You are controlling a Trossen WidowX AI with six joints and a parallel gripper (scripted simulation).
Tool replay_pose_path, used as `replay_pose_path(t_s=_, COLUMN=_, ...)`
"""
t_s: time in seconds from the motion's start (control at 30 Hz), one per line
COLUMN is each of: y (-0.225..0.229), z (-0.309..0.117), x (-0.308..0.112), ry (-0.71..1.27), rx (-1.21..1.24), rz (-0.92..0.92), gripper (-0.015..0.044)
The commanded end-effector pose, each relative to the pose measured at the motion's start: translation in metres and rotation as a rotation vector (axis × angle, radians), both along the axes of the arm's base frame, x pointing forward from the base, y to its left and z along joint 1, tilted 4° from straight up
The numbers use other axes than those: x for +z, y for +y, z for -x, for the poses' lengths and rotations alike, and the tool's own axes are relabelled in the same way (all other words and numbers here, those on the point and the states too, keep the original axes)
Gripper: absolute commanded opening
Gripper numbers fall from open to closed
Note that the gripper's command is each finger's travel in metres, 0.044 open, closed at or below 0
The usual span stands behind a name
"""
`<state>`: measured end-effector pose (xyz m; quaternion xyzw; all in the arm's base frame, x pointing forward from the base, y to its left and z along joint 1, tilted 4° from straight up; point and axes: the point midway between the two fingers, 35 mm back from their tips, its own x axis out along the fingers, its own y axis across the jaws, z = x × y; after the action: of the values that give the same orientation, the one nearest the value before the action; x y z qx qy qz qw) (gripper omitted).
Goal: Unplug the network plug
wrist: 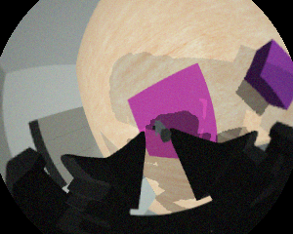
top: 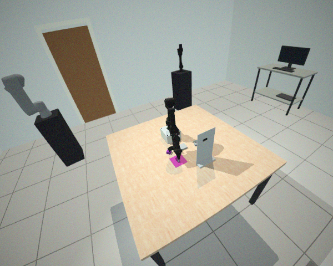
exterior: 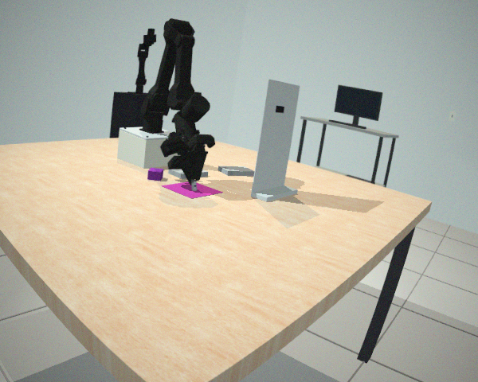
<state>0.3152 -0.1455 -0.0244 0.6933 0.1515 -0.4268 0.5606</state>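
Observation:
The grey plug is small and lies at the magenta marked square, inside its outline. My gripper points down over the square, its fingers partly open, one on each side of the plug. In the wrist view a gap shows between the fingertips, and the plug is not squeezed. Whether a fingertip still touches it cannot be told. The upright grey panel stands to the right in the top and exterior views; its dark socket opening is empty.
A purple block lies beside the square. Flat grey pieces lie behind, one close behind my hand. The arm's pale base box stands at the back left in the exterior view.

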Motion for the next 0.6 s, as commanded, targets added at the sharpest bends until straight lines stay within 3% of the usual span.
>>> replay_pose_path(t_s=0.0, y=0.001, z=0.002, x=0.003, ry=0.0, rx=0.0, rz=0.0, gripper=0.0156)
replay_pose_path(t_s=0.57, y=0.003, z=0.012, x=0.015, ry=0.002, rx=-0.003, rz=-0.001, gripper=0.0156)
